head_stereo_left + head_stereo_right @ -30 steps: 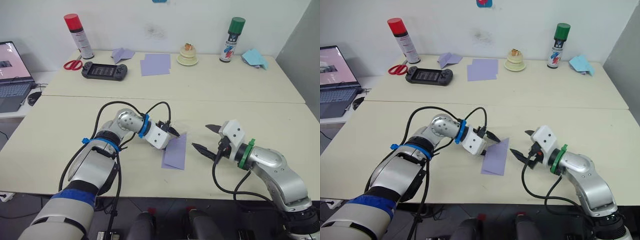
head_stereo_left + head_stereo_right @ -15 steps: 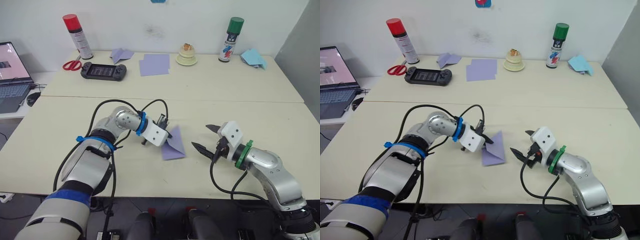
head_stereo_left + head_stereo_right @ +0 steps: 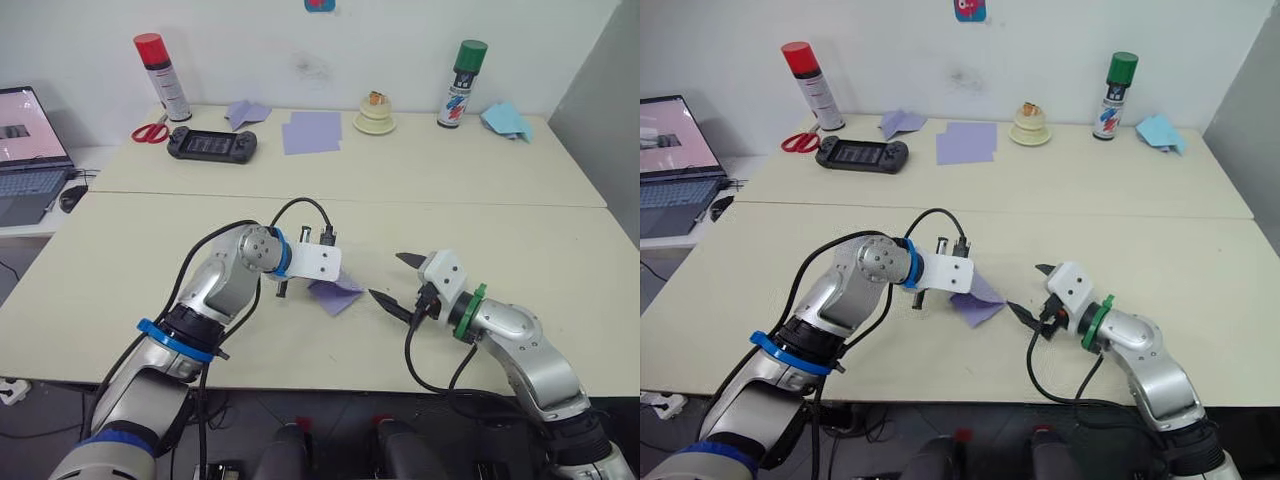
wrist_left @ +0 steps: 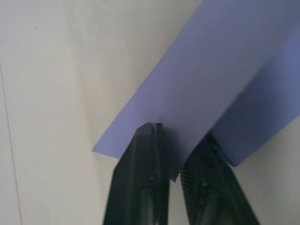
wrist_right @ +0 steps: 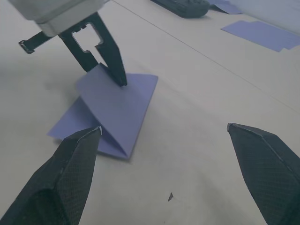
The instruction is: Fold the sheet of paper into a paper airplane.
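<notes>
Clearly the left gripper is clamped on the sheet of paper, its two black fingers pinched together over an edge of the upper layer. The lavender sheet is folded over on itself: one flap lies flat on the near table while the held flap is raised off it at a slant, the crease running along the side towards the right gripper. In the right wrist view the left gripper's fingers come down onto the upper flap from above, near its far edge.

Just beside the sheet, on its right, the right gripper hovers with its fingers spread wide apart, one tip pointing at the folded paper, the other further back. It holds nothing and does not touch the sheet.

Further out, a second table stands against the wall. On it, from the robot's left to right, are a pair of red-handled scissors, a red-capped spray can, a black handheld game console, a small folded lavender plane, two overlapping flat lavender sheets, a small cream-coloured dish with something on it, a green-capped spray can and a light-blue folded paper. At the far left an open laptop sits on a lower desk.
</notes>
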`<state>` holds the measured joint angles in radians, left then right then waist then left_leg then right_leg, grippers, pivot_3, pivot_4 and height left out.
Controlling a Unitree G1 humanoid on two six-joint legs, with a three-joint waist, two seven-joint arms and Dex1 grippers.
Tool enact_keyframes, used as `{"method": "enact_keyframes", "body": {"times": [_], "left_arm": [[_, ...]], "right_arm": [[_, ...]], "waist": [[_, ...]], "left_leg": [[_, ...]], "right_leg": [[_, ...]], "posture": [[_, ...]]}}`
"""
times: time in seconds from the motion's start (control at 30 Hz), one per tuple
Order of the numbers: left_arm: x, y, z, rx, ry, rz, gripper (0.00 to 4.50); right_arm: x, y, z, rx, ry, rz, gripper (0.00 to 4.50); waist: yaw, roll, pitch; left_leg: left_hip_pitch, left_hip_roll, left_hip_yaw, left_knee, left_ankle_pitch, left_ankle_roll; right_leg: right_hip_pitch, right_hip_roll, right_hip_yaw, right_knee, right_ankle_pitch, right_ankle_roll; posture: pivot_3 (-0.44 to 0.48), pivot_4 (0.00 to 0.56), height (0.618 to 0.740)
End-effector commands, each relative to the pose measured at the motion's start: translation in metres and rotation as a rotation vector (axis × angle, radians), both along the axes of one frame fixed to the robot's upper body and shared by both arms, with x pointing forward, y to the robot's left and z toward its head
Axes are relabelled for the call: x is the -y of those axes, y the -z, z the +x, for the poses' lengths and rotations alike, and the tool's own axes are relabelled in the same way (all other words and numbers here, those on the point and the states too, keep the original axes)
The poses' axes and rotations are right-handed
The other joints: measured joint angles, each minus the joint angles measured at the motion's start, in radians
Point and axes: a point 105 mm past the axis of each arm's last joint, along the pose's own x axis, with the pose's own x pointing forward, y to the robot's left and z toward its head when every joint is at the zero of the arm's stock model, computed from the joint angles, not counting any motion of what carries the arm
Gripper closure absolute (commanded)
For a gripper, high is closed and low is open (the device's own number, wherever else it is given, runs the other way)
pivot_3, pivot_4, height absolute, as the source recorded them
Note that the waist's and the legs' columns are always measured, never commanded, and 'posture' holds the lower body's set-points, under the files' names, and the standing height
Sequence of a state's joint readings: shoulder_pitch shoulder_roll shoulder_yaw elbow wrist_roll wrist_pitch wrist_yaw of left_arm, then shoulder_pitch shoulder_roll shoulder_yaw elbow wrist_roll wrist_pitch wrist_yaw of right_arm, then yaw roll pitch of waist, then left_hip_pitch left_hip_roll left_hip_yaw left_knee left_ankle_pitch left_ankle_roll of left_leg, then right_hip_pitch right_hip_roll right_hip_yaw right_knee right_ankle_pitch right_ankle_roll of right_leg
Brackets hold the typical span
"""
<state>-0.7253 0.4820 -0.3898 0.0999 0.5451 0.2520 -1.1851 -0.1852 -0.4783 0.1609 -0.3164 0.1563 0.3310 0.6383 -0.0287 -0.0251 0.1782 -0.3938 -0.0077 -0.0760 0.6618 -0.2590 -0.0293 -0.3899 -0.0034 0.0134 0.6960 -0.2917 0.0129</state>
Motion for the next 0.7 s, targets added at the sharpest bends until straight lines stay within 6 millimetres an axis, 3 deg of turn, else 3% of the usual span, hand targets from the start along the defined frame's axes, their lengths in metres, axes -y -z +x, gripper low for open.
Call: {"method": "enact_keyframes", "body": {"times": [0.03,0.2,0.23,0.33,0.4,0.53,0.63,0.7], "left_arm": [[0.007,-0.018,0.004,0.061,0.009,-0.037,2.62],[-0.009,-0.041,0.000,0.053,0.017,-0.095,1.09],[-0.018,-0.048,-0.001,0.041,-0.007,-0.123,0.79],[-0.075,-0.073,-0.009,-0.041,-0.133,-0.283,0.03],[-0.100,-0.076,-0.032,-0.145,-0.122,-0.434,0.03],[-0.124,-0.067,-0.045,-0.197,-0.238,-0.633,0.03],[-0.127,-0.056,-0.055,-0.196,-0.259,-0.661,0.03],[-0.119,-0.051,-0.065,-0.229,-0.254,-0.681,0.00]], "right_arm": [[-0.005,-0.008,0.000,0.073,-0.050,-0.036,0.00],[-0.020,-0.005,-0.002,0.090,-0.112,-0.053,0.00],[-0.024,-0.004,-0.003,0.097,-0.128,-0.068,0.00],[-0.041,-0.001,-0.002,0.127,-0.172,-0.085,0.00],[-0.053,0.000,0.005,0.143,-0.174,-0.069,0.00],[-0.067,0.002,0.018,0.205,-0.191,-0.100,0.00],[-0.070,0.004,0.024,0.263,-0.219,-0.148,0.00],[-0.068,0.008,0.026,0.287,-0.246,-0.189,0.36]], "waist": [[0.000,0.000,0.000],[-0.005,0.000,0.000],[-0.006,0.000,0.000],[-0.016,0.001,0.001],[-0.031,0.002,0.001],[-0.008,0.003,0.002],[0.006,0.002,0.003],[0.013,0.001,0.003]], "left_leg": [[0.000,0.000,0.000,0.000,0.000,0.000],[0.000,0.002,0.000,-0.001,0.000,0.000],[0.000,0.002,0.000,-0.001,0.000,0.000],[0.000,0.003,0.001,-0.001,0.000,0.000],[0.001,0.004,0.001,-0.003,0.000,0.000],[0.001,0.003,-0.001,-0.002,0.000,0.000],[0.001,0.001,0.000,0.000,0.000,0.000],[0.001,0.000,0.000,0.000,0.000,0.000]], "right_leg": [[0.000,0.000,0.000,0.000,0.000,0.000],[-0.001,0.000,0.001,0.000,0.003,-0.005],[-0.001,0.000,0.001,0.000,0.003,-0.005],[-0.002,0.000,0.001,0.001,0.002,-0.005],[-0.003,0.000,0.001,0.002,0.002,-0.006],[-0.001,-0.001,-0.001,0.002,0.001,-0.008],[0.000,-0.004,-0.001,0.001,0.001,-0.008],[0.001,-0.005,-0.001,0.000,0.001,-0.007]], "posture": [[0.000,0.150,0.740],[0.000,0.150,0.740],[0.000,0.150,0.740],[0.000,0.150,0.740],[0.000,0.150,0.740],[0.000,0.150,0.740],[0.000,0.150,0.740],[0.000,0.150,0.740]]}}
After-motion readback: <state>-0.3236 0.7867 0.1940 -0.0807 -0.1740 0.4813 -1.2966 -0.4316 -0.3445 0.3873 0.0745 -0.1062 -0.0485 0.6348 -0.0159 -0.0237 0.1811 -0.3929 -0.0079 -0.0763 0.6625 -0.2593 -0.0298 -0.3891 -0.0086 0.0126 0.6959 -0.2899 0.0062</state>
